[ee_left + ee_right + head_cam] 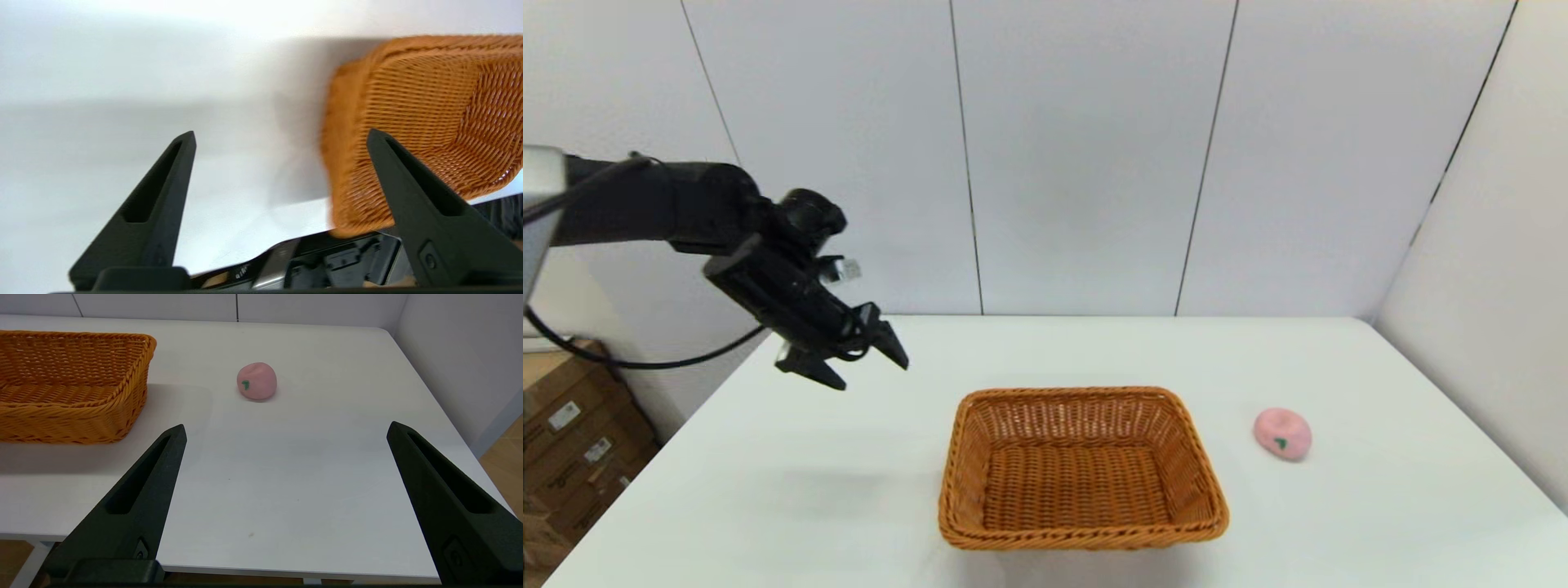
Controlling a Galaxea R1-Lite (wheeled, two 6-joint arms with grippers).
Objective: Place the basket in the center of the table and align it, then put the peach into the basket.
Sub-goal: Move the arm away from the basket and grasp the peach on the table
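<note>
Head view: basket sits on the white table about centre, long sides square to the near edge. Rectangular wicker tray, orange-brown, sloped open-weave walls, tighter weave on the floor, braided rim, nothing inside. Peach lies on the bare tabletop at the basket's 3 o'clock, apart from it; small, round, matte pink, dimpled, green leaf mark facing the camera. Table surface is smooth and plain.

Left gripper hangs in the air above the table at the basket's 10 o'clock, clear of it, tilted down, fingers spread, holding nothing. Its fingers are black tapered wedges with a slot, no contact with anything.

Right gripper is out of the head view; its wrist camera shows it off the near table edge, wide apart and empty, peach ahead of it between the finger lines, basket corner off to one side
</note>
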